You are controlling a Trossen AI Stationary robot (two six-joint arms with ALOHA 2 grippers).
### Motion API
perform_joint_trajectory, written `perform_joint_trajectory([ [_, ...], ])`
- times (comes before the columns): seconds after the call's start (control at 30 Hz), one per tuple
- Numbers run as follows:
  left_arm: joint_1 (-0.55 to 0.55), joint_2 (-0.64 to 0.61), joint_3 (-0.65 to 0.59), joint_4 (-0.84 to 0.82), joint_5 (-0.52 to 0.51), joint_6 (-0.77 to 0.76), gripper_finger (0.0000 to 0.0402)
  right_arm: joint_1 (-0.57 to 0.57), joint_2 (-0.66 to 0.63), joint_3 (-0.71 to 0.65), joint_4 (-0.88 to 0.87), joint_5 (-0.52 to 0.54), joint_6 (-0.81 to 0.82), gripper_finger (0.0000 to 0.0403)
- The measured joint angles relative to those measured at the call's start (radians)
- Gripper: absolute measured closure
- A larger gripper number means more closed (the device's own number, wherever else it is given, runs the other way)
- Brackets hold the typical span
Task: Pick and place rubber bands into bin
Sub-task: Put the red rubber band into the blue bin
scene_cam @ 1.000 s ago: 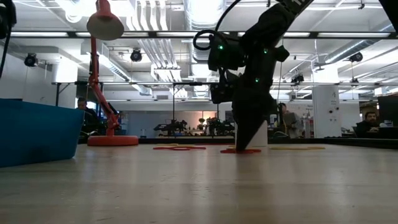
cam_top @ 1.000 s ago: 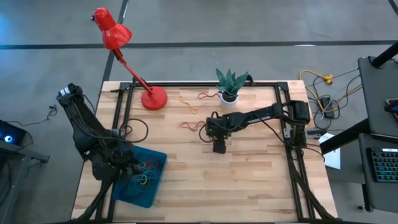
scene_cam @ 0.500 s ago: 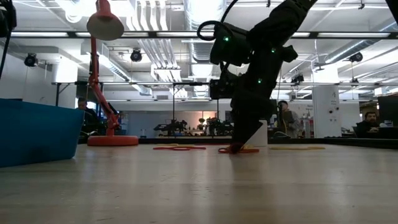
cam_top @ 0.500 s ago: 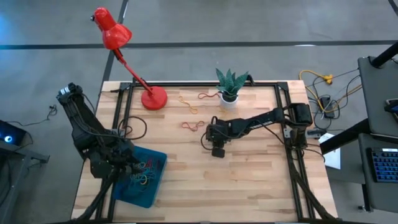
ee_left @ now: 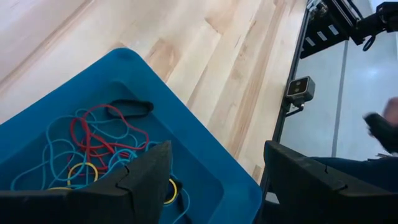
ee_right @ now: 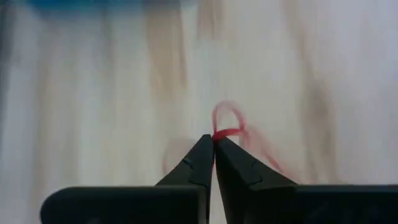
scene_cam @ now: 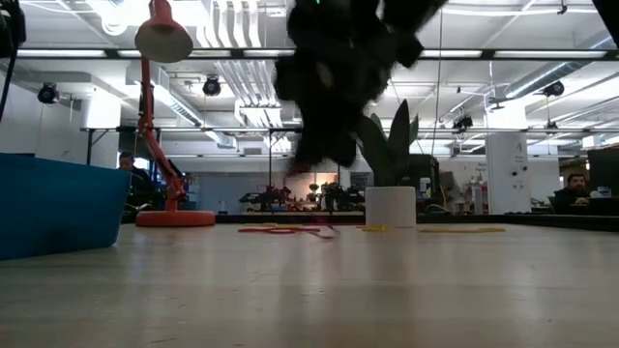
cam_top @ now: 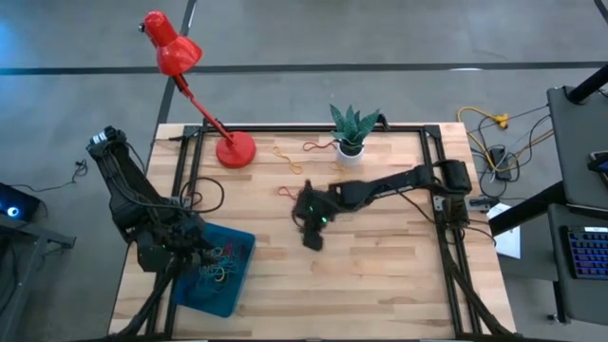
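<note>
Wooden table: right gripper pinching red rubber band; left gripper spread over bin; no legible writing, seemingly.

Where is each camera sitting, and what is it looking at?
High view: above the table, looking straight down; shows both arms, the red lamp and the bin.
Low view: at table-top height, looking level across; a blurred arm comes in from above, beside the white plant pot.
Left wrist view: on the left arm, looking past its open jaws into the bin holding rubber bands.
Right wrist view: on the right arm, looking at the tabletop; its jaws are shut on a red rubber band.
Shared: the high and left wrist views both show the bin.
</note>
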Motion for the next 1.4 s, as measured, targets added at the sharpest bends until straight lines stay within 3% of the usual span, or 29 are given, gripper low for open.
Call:
perform_joint_trajectory([
  [0.2, 0.000, 0.006, -0.004, -0.002, -0.033, 0.009, 0.0162, 0.009, 0.002, 0.233, -0.008, -0.016, 0.009, 0.0395],
  [0.5, 0.002, 0.001, 0.023, -0.004, -0.374, 0.225, 0.0162, 0.007, -0.001, 0.416, -0.004, 0.016, 0.014, 0.0395],
  [0.67, 0.009, -0.006, 0.037, -0.003, -0.481, 0.341, 0.0162, 0.012, 0.001, 0.439, -0.005, 0.024, 0.040, 0.0395],
  [0.9, 0.064, 0.008, 0.038, 0.012, -0.513, 0.467, 0.0162, 0.017, 0.032, 0.480, -0.005, 0.020, 0.043, 0.0395],
  [1.4, 0.234, 0.099, 0.018, 0.257, -0.487, 0.802, 0.0162, 0.027, 0.051, 0.515, -0.009, 0.009, 0.050, 0.0394],
])
